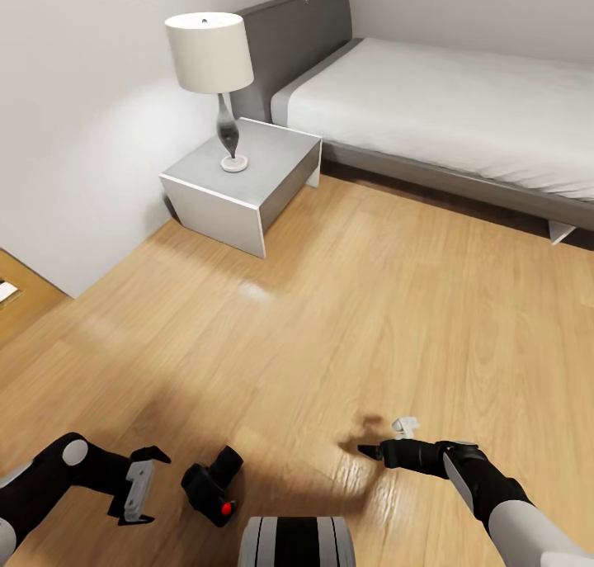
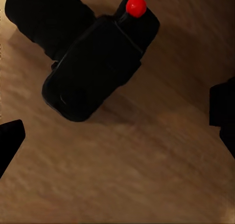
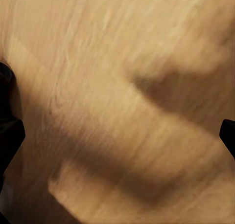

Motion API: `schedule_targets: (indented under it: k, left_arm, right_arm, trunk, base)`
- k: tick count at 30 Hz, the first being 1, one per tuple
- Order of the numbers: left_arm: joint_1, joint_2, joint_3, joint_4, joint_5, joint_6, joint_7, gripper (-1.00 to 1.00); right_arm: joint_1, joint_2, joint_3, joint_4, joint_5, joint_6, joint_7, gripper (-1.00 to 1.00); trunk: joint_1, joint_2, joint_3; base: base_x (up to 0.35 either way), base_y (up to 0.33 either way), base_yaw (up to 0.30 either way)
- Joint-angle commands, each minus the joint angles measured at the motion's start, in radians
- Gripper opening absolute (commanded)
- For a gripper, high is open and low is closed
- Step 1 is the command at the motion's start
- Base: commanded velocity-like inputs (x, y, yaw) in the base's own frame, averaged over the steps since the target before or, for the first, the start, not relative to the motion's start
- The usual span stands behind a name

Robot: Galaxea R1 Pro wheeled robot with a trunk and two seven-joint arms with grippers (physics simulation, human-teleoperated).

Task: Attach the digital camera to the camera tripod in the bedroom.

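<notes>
Bedroom with a light wood floor (image 1: 346,303) and white walls. Digital camera (image 1: 213,484) lies on the floor at the near edge of the head view, just left of the robot's trunk (image 1: 297,542), its red button (image 1: 226,510) facing the robot. Left gripper (image 1: 144,486) hangs just left of the camera, fingers spread wide and holding nothing, a clear gap between it and the camera body. In the left wrist view the camera (image 2: 93,57) sits beyond the two dark fingertips (image 2: 10,141), untouched, red button (image 2: 136,6) plainly visible, lens barrel on the side away from the button. Right gripper (image 1: 375,450) hovers low over bare floor, near right, well apart from the camera, pointing left; its shadow falls on the boards beside it. Right wrist view shows wood grain (image 3: 117,87) with dark fingertips (image 3: 7,136) at opposite edges, so the jaws stand apart and grasp nothing. Far left: a white nightstand (image 1: 247,183) against the wall, carrying a lamp (image 1: 216,80) with a white shade. Far right: a bed (image 1: 445,105) with a grey headboard (image 1: 297,35) and white mattress.
</notes>
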Motion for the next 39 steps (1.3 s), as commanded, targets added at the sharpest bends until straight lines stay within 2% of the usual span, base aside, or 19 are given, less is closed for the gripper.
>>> schedule_targets:
  k: [1, 7, 10, 11, 12, 15, 32, 37, 39]
  left_arm:
    - [-0.001, -0.003, -0.003, -0.007, -0.005, -0.004, 0.001, 1.0]
    - [-0.001, -0.026, -0.002, -0.035, -0.007, -0.001, 0.01, 1.0]
    - [-0.001, -0.051, -0.002, -0.045, -0.007, 0.0, 0.013, 1.0]
    - [-0.001, -0.064, -0.002, -0.048, -0.008, 0.001, 0.014, 1.0]
    - [-0.001, -0.09, -0.002, -0.052, -0.008, 0.002, 0.015, 1.0]
    - [-0.002, -0.107, -0.002, -0.053, -0.008, 0.005, 0.016, 1.0]
    - [-0.001, -0.119, -0.002, -0.051, -0.01, 0.009, 0.016, 1.0]
    - [-0.001, -0.126, -0.002, -0.052, -0.041, 0.028, 0.017, 1.0]
    - [-0.001, -0.137, -0.002, -0.052, -0.073, 0.05, 0.018, 1.0]
  right_arm:
    - [0.0, 0.001, -0.008, -0.001, 0.005, 0.008, 0.007, 1.0]
    - [0.0, 0.001, -0.007, -0.001, 0.006, 0.007, 0.006, 1.0]
    - [0.0, 0.001, -0.007, 0.0, 0.006, 0.007, 0.006, 1.0]
    - [0.0, 0.001, -0.007, 0.0, 0.007, 0.007, 0.006, 1.0]
    - [0.001, 0.001, -0.007, 0.0, 0.006, 0.007, 0.006, 1.0]
    - [0.0, 0.001, -0.007, 0.0, 0.006, 0.007, 0.006, 1.0]
    - [0.0, 0.001, -0.007, 0.0, 0.005, 0.008, 0.006, 1.0]
    - [0.0, 0.001, -0.007, 0.0, 0.005, 0.008, 0.006, 1.0]
    - [0.0, 0.001, -0.007, 0.0, 0.004, 0.008, 0.006, 1.0]
  trunk:
    - [0.0, 0.0, -0.001]
    - [0.0, 0.0, -0.001]
    - [0.0, 0.0, -0.001]
    - [0.0, 0.0, -0.001]
    - [0.0, 0.0, -0.001]
    - [0.0, 0.0, -0.001]
    - [0.0, 0.0, -0.001]
    - [0.0, 0.0, -0.001]
    - [0.0, 0.0, -0.001]
  base:
    - [0.0, 0.0, 0.0]
    - [0.0, 0.0, 0.0]
    - [0.0, 0.0, 0.0]
    - [0.0, 0.0, 0.0]
    - [0.0, 0.0, 0.0]
    - [0.0, 0.0, 0.0]
    - [0.0, 0.0, 0.0]
    - [0.0, 0.0, 0.0]
    - [0.0, 0.0, 0.0]
